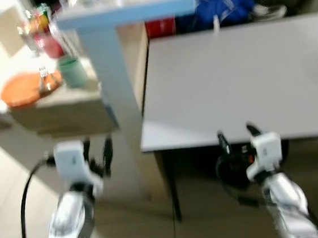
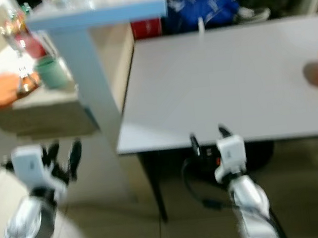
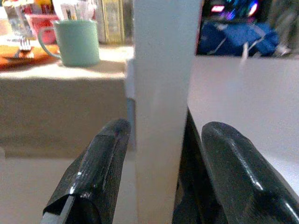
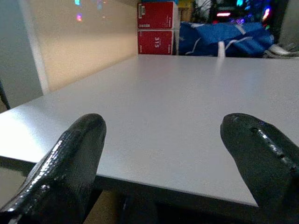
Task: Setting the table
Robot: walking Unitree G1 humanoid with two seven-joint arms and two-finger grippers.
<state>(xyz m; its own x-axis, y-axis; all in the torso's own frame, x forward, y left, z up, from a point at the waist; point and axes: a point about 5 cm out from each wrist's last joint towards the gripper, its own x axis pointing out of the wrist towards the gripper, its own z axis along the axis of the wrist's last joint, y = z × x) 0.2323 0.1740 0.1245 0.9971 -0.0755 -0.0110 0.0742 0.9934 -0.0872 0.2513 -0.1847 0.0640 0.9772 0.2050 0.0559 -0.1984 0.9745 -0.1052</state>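
- Orange plate (image 1: 25, 89) with fork (image 1: 43, 75) on low beige counter (image 1: 61, 109), green mug (image 1: 74, 71) just beside.
- Left claw (image 1: 96, 150) spread wide, empty, near white post (image 1: 116, 89).
- Right claw (image 1: 236, 135) spread wide, empty, at white counter (image 1: 235, 82) edge.

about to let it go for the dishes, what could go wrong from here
The white post stands in front of the left gripper, beside the counter holding the green mug and orange plate; reaching straight could hit it. The fork lying on the plate may slide off if the plate is lifted tilted. The right gripper hovers at the table edge and might bump it.
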